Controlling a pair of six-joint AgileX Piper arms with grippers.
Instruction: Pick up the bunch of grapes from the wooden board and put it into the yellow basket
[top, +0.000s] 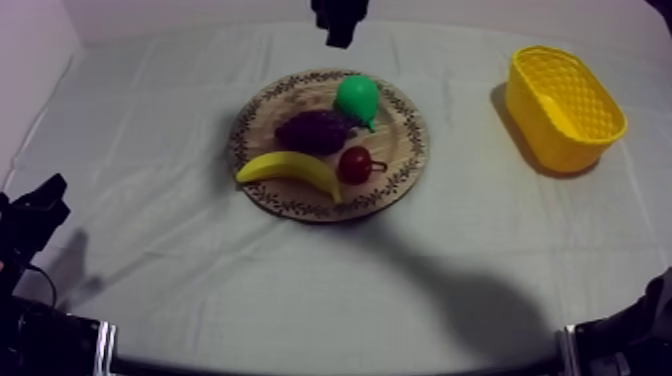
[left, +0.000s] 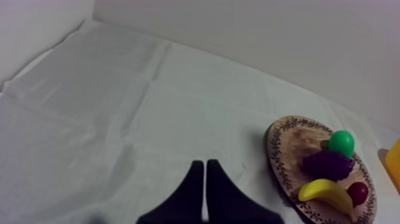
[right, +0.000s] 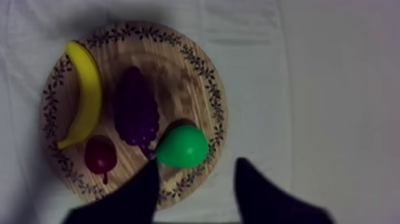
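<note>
Cloth-covered bench (top: 150, 250): our right tool (right: 197, 164) hangs open, empty, near likely light, bumpy grapes (right: 136, 113); we'd pinch their middle; left tool (left: 205, 170) closed, empty.

The bunch of grapes (top: 315, 130) is crowded on the wooden board (top: 412, 150): the pear (top: 358, 98) is set close against its far side, and the banana (top: 290, 168) and small red fruit (top: 354, 164) are laid just beside its near side. Its top is left uncovered. Bare cloth (top: 470, 200) is left between board and yellow basket (top: 565, 105).
</note>
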